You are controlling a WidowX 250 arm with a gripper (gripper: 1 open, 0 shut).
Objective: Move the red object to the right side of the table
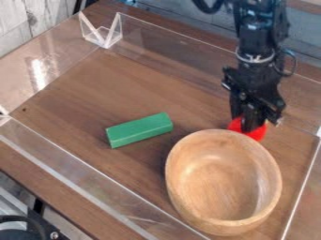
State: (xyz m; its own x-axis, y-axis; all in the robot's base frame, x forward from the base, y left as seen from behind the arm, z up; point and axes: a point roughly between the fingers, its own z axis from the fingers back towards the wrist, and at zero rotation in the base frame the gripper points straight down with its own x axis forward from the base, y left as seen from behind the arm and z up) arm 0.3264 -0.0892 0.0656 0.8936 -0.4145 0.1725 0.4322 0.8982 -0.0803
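1. We are in the placing step of the task: the gripper [254, 120] points almost straight down over the right part of the table [88, 94], with its jaws closed on the red object [254, 129].

2. Only a small patch of red shows below and between the dark fingers, so we cannot make out the object's leafy top or exactly how it sits in the grip.

3. The red object is low, at or just above the wood surface; we cannot tell whether it is touching the tabletop. It sits just beyond the far rim of the wooden bowl [224, 183], near it, and not inside it.

4. The green block [138, 129] lies well to the left of the gripper, near the middle of the table, and plays no part in this step.

5. We judge the carry to be essentially done, since the object is already on the right side, close to the clear wall [314, 141] at that edge.

6. The next move, as we read it, calls for settling the object onto bare wood, opening the jaws, and lifting straight up so the fingers do not drag it.

7. We would watch two things on release: the toy is round and may roll, and the bowl's rim is close, so it could nudge against the bowl or tip towards it if let go from any height.
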